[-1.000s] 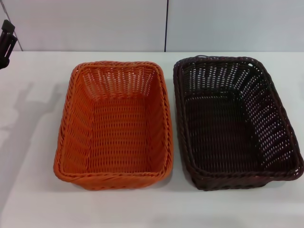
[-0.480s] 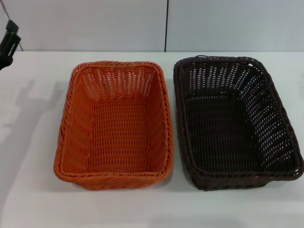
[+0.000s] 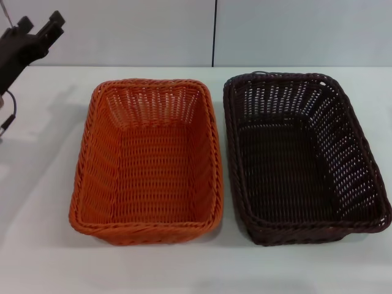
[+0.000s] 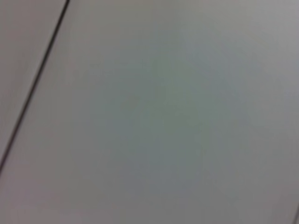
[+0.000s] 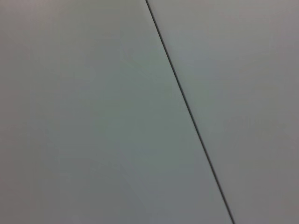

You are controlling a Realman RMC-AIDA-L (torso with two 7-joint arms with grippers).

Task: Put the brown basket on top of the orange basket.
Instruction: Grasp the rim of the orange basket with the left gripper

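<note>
The orange basket point(image 3: 147, 162) stands on the white table point(image 3: 43, 245), left of centre in the head view. The brown basket point(image 3: 303, 156) stands right beside it on the right, rims nearly touching. Both are upright and empty. My left gripper point(image 3: 40, 24) is in the air at the far left, above the table's back edge and well left of the orange basket; its fingers are apart and hold nothing. My right gripper is out of view. Both wrist views show only a pale wall.
A pale wall point(image 3: 122, 30) with a dark vertical seam point(image 3: 214, 30) rises behind the table. The seam also shows in the left wrist view point(image 4: 32, 88) and the right wrist view point(image 5: 187, 107). A thin cable point(image 3: 9, 113) hangs from the left arm.
My left gripper has come in to the right from the frame's left edge. The baskets have not moved.
</note>
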